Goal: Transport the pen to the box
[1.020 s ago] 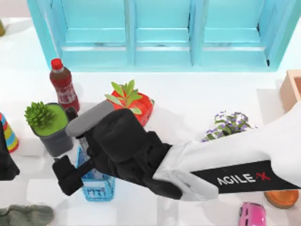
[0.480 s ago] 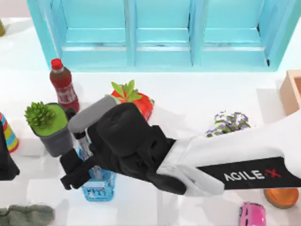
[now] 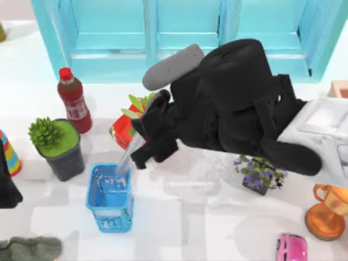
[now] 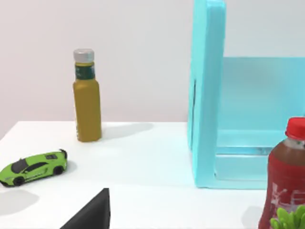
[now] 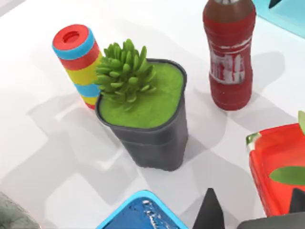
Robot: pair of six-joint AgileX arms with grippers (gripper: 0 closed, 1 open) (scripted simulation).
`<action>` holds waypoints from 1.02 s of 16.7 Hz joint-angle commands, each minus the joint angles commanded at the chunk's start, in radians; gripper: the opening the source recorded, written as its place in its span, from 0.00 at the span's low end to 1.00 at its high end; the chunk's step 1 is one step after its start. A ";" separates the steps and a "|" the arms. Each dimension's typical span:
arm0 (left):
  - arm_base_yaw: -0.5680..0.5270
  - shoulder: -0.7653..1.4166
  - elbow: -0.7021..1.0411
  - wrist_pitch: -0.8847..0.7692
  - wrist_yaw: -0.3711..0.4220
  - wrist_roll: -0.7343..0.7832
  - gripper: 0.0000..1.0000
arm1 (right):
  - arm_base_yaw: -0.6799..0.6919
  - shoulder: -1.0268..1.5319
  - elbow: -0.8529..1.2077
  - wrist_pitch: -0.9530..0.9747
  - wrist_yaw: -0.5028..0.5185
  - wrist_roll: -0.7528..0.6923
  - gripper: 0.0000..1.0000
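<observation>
The pen [image 3: 126,163], a silver-grey barrel, hangs tilted in my right gripper [image 3: 144,138], which is shut on its upper part. Its lower end points down over the open top of the blue mesh basket [image 3: 110,201]. The right arm is raised high above the middle of the table. A corner of the tan box [image 3: 340,89] shows at the right edge, far from the pen. In the right wrist view a black fingertip [image 5: 209,210] shows above the basket's rim [image 5: 138,210]. My left arm [image 3: 5,185] stays at the left edge.
Around the basket stand a green succulent pot [image 3: 57,144], a red bottle [image 3: 74,100] and a red planter [image 3: 122,130]. A purple flower pot [image 3: 258,174], a trophy [image 3: 326,215] and a pink car [image 3: 291,247] lie right. A teal cabinet [image 3: 185,38] lines the back.
My right arm has risen and swung right and toward the back. The pen has come up out of the blue basket with it.
</observation>
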 joint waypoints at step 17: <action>0.000 0.000 0.000 0.000 0.000 0.000 1.00 | -0.322 -0.244 -0.014 -0.292 -0.173 -0.187 0.00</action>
